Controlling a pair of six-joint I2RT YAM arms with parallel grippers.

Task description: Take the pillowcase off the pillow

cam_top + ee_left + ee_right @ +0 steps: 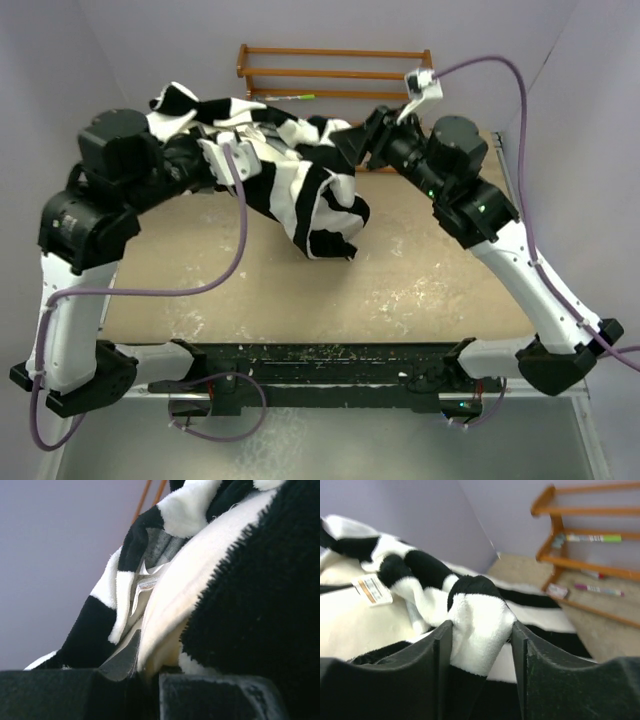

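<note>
Nearest the arm bases the counter point(400, 270) shows bare board. The first thing over it is a drooping fold of the striped pillowcase point(300, 190), whose lowest end hangs in the air above the counter while the rest is lifted between the two arms. The whole bundle sits over the far half of the counter, strung from left to right.

The right hand point(480, 650) is half open around a plush black-and-white fold of the cover, both fingers loose about the pile. It has cover alone between its fingers, which I judge is deliberate, since this side has to pull the cloth away.

The left hand point(152, 690) is closed to a narrow slit. A smooth cream edge runs down into it, and striped plush bulges beside it (a dark strip next to the cream may be a corner strap, though I cannot be sure). That cream edge reads as the pillow point(345, 625), so the left side seems to anchor the cushion for the right side's pull.

In the right wrist view, a cream surface with a label point(372, 590) lies uncovered beyond the plush fold, so I judge the cover to be partly off.

Farthest back, by the wall, a wooden rack point(335, 72) holds markers point(597, 538), well apart from the work.
</note>
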